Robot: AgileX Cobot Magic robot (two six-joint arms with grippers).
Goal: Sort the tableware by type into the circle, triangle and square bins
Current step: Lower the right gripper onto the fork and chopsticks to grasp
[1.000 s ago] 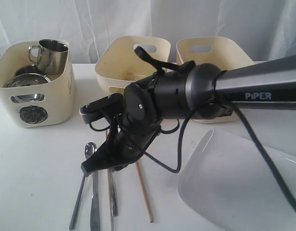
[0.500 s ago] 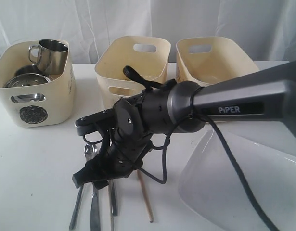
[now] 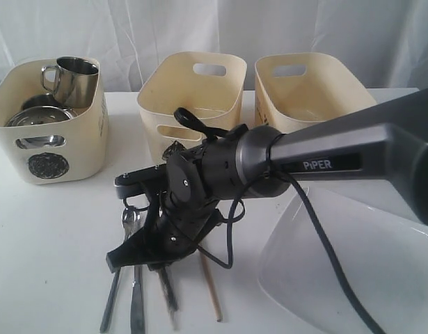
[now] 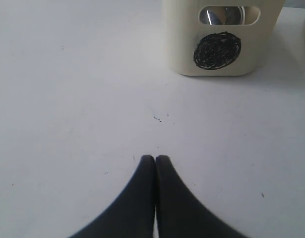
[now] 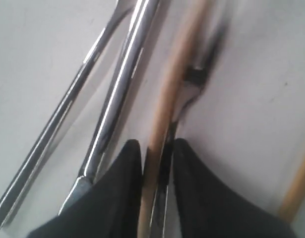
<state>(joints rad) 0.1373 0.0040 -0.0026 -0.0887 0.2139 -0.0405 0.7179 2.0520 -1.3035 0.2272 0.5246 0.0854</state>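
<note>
A steel spoon [image 3: 130, 217], knife [image 3: 137, 306], fork [image 3: 168, 292] and two wooden chopsticks lie side by side at the table's front. My right gripper [image 3: 158, 263] is down on them. In the right wrist view, the right gripper [image 5: 157, 146] is shut on one chopstick [image 5: 167, 99] and the fork [image 5: 189, 91]. The knife [image 5: 117, 89] and spoon handle [image 5: 48, 153] lie just outside one finger. The other chopstick [image 3: 210, 292] lies apart. My left gripper [image 4: 155, 158] is shut and empty over bare table, facing the circle bin [image 4: 216, 49]. No white bowl is in view.
The circle bin [image 3: 50, 163] at back left holds a steel mug [image 3: 71, 80] and more steel ware. Two more cream bins [image 3: 193, 90] [image 3: 311, 87] stand behind my right arm, which hides their marks. The large white plate [image 3: 353, 264] lies at front right.
My right arm has swung left and down onto the cutlery. Its fingers now straddle a chopstick and the fork, and the fork looks slightly shifted.
</note>
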